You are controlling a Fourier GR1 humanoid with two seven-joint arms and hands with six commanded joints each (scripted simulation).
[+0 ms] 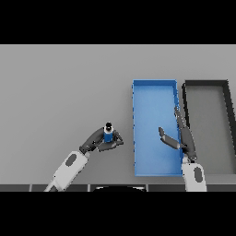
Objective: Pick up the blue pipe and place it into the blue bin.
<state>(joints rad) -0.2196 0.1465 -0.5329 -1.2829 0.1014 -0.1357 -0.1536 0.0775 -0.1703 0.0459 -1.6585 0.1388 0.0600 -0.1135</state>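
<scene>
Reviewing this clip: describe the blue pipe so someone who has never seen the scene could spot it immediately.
Start at the blue bin right of the table's centre, beside a dark grey bin. Look left of it to the left hand, whose fingers curl round the blue pipe. It is a small blue cylinder with a black end, the only blue thing outside the bin; the right hand holds nothing.

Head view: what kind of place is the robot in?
Probably a sorting workbench: a plain grey table holds a blue bin and a dark bin, and the left hand grips a blue pipe.

white-grey arms, dark left hand (99, 140)
</scene>
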